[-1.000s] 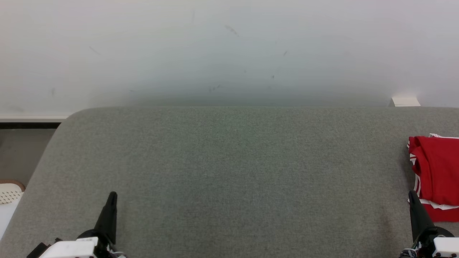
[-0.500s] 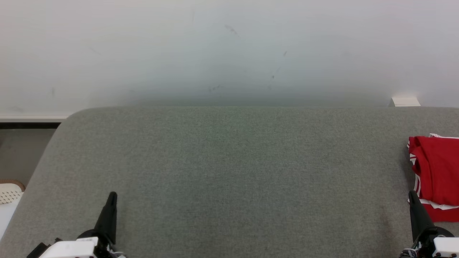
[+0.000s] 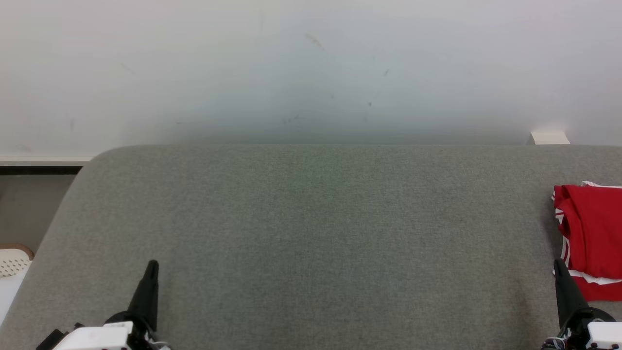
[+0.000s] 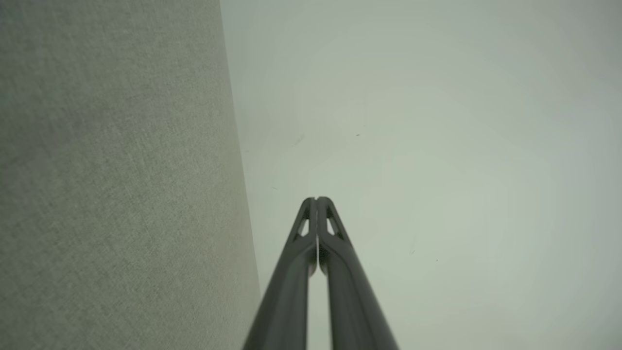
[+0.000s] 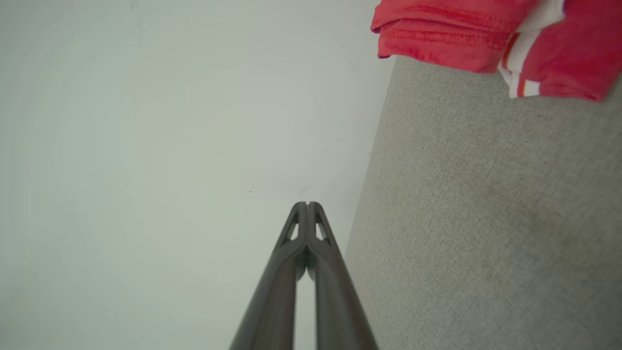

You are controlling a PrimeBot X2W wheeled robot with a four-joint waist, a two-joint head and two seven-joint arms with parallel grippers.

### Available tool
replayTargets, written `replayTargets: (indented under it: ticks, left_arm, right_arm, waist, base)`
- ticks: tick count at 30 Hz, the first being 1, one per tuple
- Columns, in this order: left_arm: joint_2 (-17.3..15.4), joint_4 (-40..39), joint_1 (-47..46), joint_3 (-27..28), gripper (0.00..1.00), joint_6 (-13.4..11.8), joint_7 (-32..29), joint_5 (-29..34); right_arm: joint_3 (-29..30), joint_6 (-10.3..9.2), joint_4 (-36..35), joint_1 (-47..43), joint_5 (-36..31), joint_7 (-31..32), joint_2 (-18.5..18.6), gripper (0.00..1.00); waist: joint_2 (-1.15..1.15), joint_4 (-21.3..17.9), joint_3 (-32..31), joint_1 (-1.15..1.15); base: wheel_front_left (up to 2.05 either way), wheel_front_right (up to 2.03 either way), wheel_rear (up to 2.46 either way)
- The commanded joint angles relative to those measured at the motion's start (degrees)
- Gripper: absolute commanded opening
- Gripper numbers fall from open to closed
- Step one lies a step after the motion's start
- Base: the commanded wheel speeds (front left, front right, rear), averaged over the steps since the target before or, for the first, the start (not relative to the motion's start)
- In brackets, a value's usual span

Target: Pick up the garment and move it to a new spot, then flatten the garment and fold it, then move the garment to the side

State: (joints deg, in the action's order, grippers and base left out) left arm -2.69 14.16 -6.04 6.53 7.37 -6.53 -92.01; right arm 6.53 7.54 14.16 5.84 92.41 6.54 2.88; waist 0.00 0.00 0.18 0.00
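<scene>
At the grey surface's [image 3: 311, 233] right edge, folded red garment [image 3: 590, 233], white-striped, left gripper [image 3: 152, 264] and right gripper [image 3: 557, 262] clenched empty, all unmoved from a second ago

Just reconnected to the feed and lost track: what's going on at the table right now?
Nothing is being handled. The red garment lies in a folded pile at the right edge of the grey padded table. The left tool and right tool are both shut and empty, parked low at the near edge; the right one sits close beside the garment.
</scene>
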Motion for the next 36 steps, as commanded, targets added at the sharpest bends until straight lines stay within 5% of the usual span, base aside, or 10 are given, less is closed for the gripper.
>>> replayTargets:
  ticks: [1,36]
  left_arm:
    - [-0.36,-0.18,-0.41,0.1,0.0,0.29,-0.21,-0.76]
    - [-0.36,-0.18,-0.41,0.1,0.0,0.29,-0.2,-0.76]
  right_arm:
    - [0.26,-0.1,-0.27,0.7,-0.06,0.23,-0.03,0.0]
    - [0.27,-0.1,-0.28,0.7,-0.08,0.24,-0.03,0.0]
  waist:
    - [0.0,0.0,0.0,0.0]
    - [0.0,0.0,0.0,0.0]
  base:
    - [0.0,0.0,0.0]
    - [0.0,0.0,0.0]
